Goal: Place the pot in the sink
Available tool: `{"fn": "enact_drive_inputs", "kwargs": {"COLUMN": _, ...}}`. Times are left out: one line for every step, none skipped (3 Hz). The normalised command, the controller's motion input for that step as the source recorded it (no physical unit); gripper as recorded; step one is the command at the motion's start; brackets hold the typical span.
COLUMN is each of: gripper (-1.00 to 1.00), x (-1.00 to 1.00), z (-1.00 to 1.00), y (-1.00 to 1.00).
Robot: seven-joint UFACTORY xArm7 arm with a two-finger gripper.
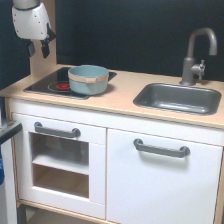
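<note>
Sitting on stovetop (50, 82): pot (88, 79), sink (178, 98) w/ faucet (196, 55) apart, fingers (39, 48) slightly open above.

Frontal, slightly raised, near counter (120, 102)

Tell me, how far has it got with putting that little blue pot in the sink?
Nothing looks done yet. The pot sits on the black stovetop at the exterior view's left, and the sink holds nothing. In hand: the gripper hangs above and to the left of the pot, not touching it; I cannot tell whether its fingers are open. Left: grasping the pot, carrying it across the counter and setting it in the basin.
</note>
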Motion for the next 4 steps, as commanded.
{"fn": "enact_drive_inputs", "kwargs": {"gripper": 1.0, "x": 0.33, "z": -0.18, "y": -0.08}}
{"fn": "enact_drive_inputs", "kwargs": {"gripper": 1.0, "x": 0.4, "z": -0.16, "y": -0.06}}
{"fn": "enact_drive_inputs", "kwargs": {"gripper": 1.0, "x": 0.62, "z": -0.13, "y": 0.02}}
{"fn": "enact_drive_inputs", "kwargs": {"gripper": 1.0, "x": 0.82, "z": -0.08, "y": 0.19}}
